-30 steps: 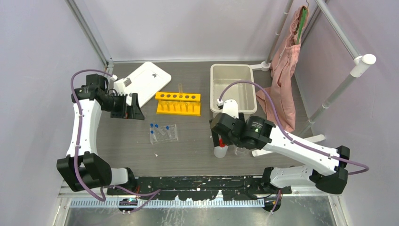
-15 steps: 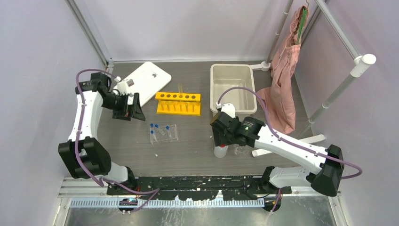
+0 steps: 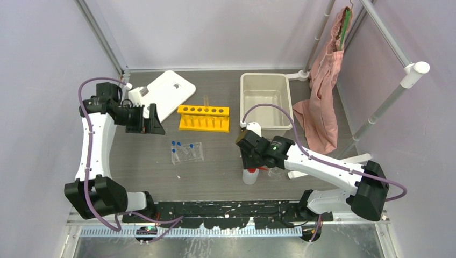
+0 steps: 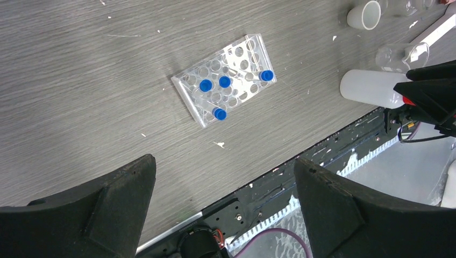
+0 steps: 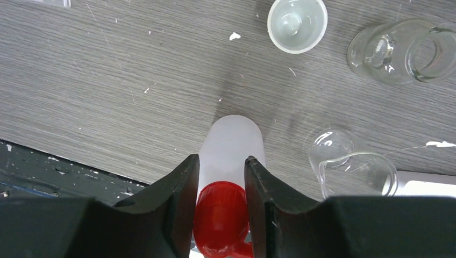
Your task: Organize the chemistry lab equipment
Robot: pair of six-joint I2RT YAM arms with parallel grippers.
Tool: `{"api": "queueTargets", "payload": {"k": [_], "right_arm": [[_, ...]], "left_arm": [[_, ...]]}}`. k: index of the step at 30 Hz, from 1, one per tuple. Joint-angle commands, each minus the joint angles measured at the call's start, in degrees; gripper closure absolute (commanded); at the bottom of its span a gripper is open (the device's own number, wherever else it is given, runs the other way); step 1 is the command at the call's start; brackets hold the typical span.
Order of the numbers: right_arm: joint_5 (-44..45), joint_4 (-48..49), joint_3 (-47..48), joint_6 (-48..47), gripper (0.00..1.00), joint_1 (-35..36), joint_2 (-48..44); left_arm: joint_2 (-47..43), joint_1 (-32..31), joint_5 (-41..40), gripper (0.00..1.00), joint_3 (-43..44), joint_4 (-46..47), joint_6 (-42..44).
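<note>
Nearest to the arm bases, the right gripper [image 5: 221, 161] is closed on the red spout end of the white squeeze bottle [image 5: 231, 142], one finger on each side. I think it takes this narrow part because the wide body does not fit so easily between the fingers. Whether the bottle's base rests on the worktop [image 5: 107, 64], I cannot tell.

Just beside the bottle stand two small glass beakers [image 5: 349, 161], both upright and apart from it, and a little further stands the tiny white cup [image 5: 297, 24], mouth up.

Toward the middle, the clear tray [image 4: 247, 45] holds four blue-capped vials [image 4: 206, 85], some upright and some leaning.

Further away stands the yellow rack [image 3: 204, 118], a clear test tube sticking up out of one hole, and right of it an open beige bin [image 3: 263, 75], probably the place for loose things.

At the far left the left gripper [image 3: 149, 121] hangs with fingers wide apart and holds nothing, beside a flat white lid [image 3: 166, 88]. I judge that it leaves room for the other arm.
</note>
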Motion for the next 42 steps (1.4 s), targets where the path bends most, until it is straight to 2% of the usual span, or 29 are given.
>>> {"api": "queueTargets", "payload": {"k": [1, 2, 3, 5, 6, 10, 18, 24, 29, 31, 34, 38, 42], "right_arm": [[0.13, -0.69, 0.38, -0.83, 0.6, -0.03, -0.02], [0.4, -1.62, 0.58, -0.97, 0.58, -0.04, -0.23], [0.34, -2.71, 0.88, -1.14, 0.49, -0.04, -0.55], [0.04, -4.71, 1.69, -1.46, 0.26, -0.02, -1.45], [-0.14, -5.45, 2.01, -1.46, 0.2, -0.01, -2.46], [-0.99, -6.02, 2.05, -1.03, 0.16, 0.01, -6.34], [-6.2, -4.78, 0.03, -0.95, 0.39, 0.13, -5.54], [-7.7, -4.38, -0.22, -1.49, 0.43, 0.4, -3.76], [-5.42, -5.77, 2.74, -1.81, 0.75, 0.48, -4.54], [-4.68, -7.69, 6.97, -1.94, 0.81, 0.44, -4.97], [-1.81, -12.47, 16.81, -2.69, 0.84, 0.39, -4.77], [1.51, -19.6, 33.01, -4.5, 0.84, -1.22, -1.53], [2.76, -27.36, 48.35, -6.06, 0.85, -6.59, 4.57]], "left_arm": [[-1.27, 0.27, -0.25, 0.0, 0.24, 0.95, -0.33], [-1.4, 0.25, -0.43, 0.0, 0.42, 0.81, -0.2], [-1.66, 0.25, -0.43, 0.0, 0.54, 0.69, -0.15], [-2.26, 0.25, -0.29, 0.0, 0.73, 0.62, 0.03], [-2.58, 0.25, -0.17, 0.0, 0.8, 0.74, 0.1], [-3.1, 0.25, -0.03, 0.0, 1.26, 0.72, 0.61], [-3.04, 0.25, -0.52, 0.0, 2.81, -0.67, 1.72], [-3.19, 0.25, -0.9, 0.0, 3.34, -0.57, 2.13], [-2.97, 0.27, -1.31, 0.0, 3.83, -0.42, 2.1], [-2.97, 0.25, -1.33, 0.0, 3.97, -0.39, 2.05], [-2.84, 0.3, -1.32, 0.0, 4.45, -0.6, 2.02], [-2.95, 0.27, -1.23, 0.0, 5.01, -0.61, 1.96], [-3.1, 0.24, -0.97, 0.0, 5.41, -0.57, 1.87]]}}
